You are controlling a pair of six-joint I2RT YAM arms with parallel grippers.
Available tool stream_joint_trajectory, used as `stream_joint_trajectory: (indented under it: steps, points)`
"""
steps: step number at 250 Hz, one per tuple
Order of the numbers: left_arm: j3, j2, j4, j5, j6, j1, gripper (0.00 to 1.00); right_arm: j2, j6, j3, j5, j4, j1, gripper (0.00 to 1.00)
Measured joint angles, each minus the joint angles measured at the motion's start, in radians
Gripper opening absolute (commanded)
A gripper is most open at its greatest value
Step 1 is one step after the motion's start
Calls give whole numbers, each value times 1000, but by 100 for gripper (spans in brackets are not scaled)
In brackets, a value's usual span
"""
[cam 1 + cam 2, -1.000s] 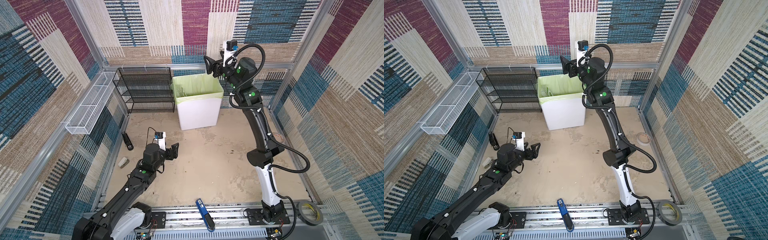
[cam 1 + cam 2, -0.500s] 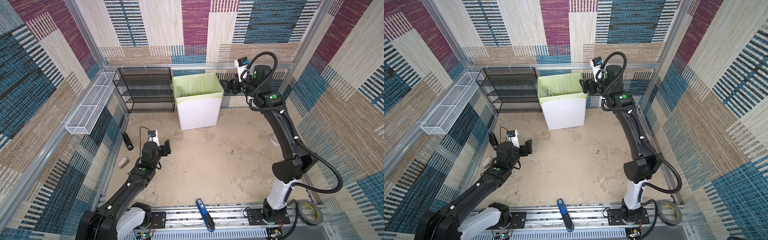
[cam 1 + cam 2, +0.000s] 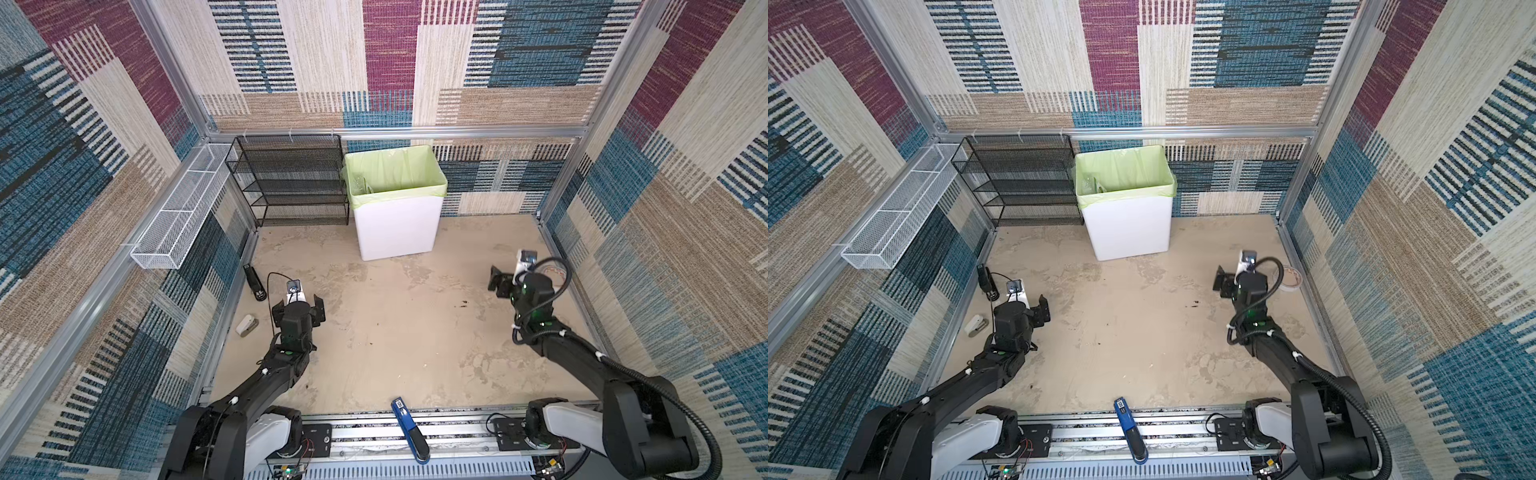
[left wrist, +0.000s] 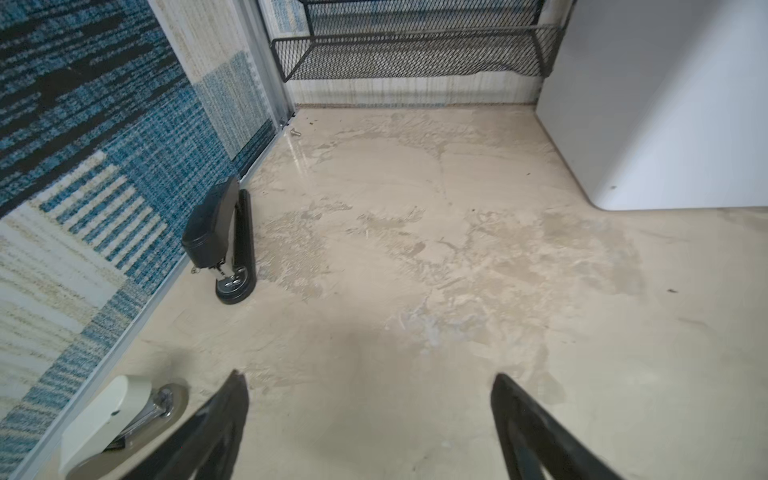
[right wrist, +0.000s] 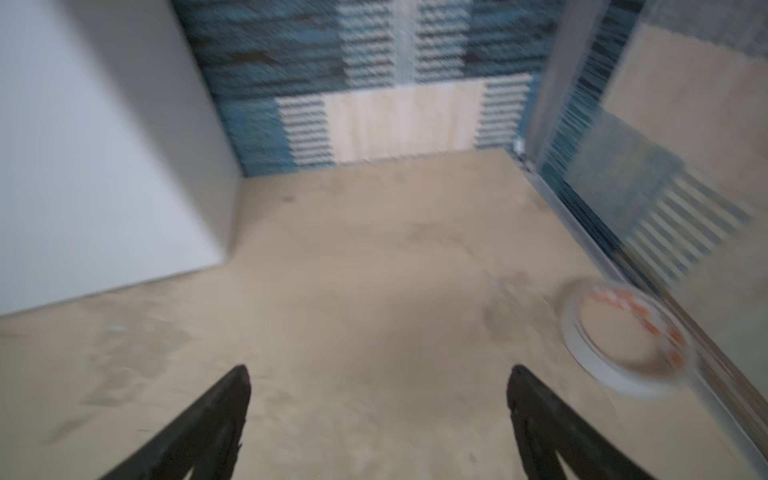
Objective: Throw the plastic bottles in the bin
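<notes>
The bin (image 3: 395,224) (image 3: 1127,232) is tall and white with a light green liner, and it stands at the back of the floor. Clear plastic bottles (image 3: 360,185) (image 3: 1091,185) show just inside its left wall. No bottle lies on the floor in any view. My left gripper (image 3: 297,307) (image 3: 1021,311) (image 4: 369,376) hovers low at the left, open and empty. My right gripper (image 3: 515,279) (image 3: 1241,277) (image 5: 379,368) hangs low at the right, open with nothing between its fingers. The bin's white wall (image 4: 665,124) (image 5: 83,166) shows in both wrist views.
A black stapler (image 3: 254,284) (image 4: 220,245) and a white stapler (image 3: 247,326) (image 4: 108,415) lie by the left wall. A tape roll (image 3: 1289,278) (image 5: 623,336) lies by the right wall. A blue stapler (image 3: 409,428) rests on the front rail. A black mesh rack (image 3: 291,183) and a white wire basket (image 3: 183,212) stand back left.
My right arm has swung down from beside the bin's rim to low over the floor at the right. My left gripper has drawn back slightly leftward and turned toward the back wall.
</notes>
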Motion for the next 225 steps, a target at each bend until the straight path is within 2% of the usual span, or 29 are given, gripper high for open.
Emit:
stream_joint_trajectory:
  steps: [24, 50, 79, 111, 125, 147, 178, 225]
  points:
    - [-25, 110, 138, 13, 32, 20, 95, 20, 0, -122, 65, 238, -19, 97]
    - [-5, 200, 234, 42, 80, 32, 95, 108, -14, -185, 108, 454, -34, 99]
    - [26, 330, 362, 96, 104, 69, 97, 221, -41, -202, 87, 637, -34, 100]
    - [51, 385, 378, 167, 98, 141, 98, 305, -75, -234, 26, 781, -36, 99]
    - [94, 394, 331, 206, 94, 164, 98, 349, -84, -234, -13, 860, -42, 99]
    - [134, 396, 332, 281, 91, 180, 99, 367, -99, -216, -63, 858, -49, 99]
    - [134, 401, 302, 311, 89, 189, 99, 372, -105, -200, -97, 887, -55, 99]
    - [134, 402, 303, 381, 93, 190, 99, 373, -98, -201, -74, 890, -56, 99]
